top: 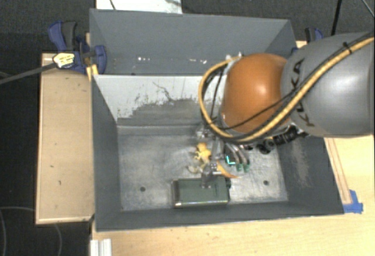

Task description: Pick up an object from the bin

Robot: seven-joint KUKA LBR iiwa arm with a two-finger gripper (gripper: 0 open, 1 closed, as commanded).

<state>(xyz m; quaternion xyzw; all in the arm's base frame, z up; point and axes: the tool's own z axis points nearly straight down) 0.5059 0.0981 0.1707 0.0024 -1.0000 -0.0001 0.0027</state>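
Note:
My gripper [208, 170] hangs low in the bin's front middle, under the arm's orange cover. It is just above the back edge of a flat, dark rectangular thing with a pale rim [200, 193], which lies near the bin's front wall. A small yellow thing [203, 152] lies right beside the gripper on its left. On the gripper's right, a small green thing [234, 161] peeks out from under the cover, partly hidden. I cannot make out whether anything is held.
The arm and its orange cover with looped cables come in from the right and hide the bin's right middle. Bare scratched floor shows on the bin's left and in its front right corner.

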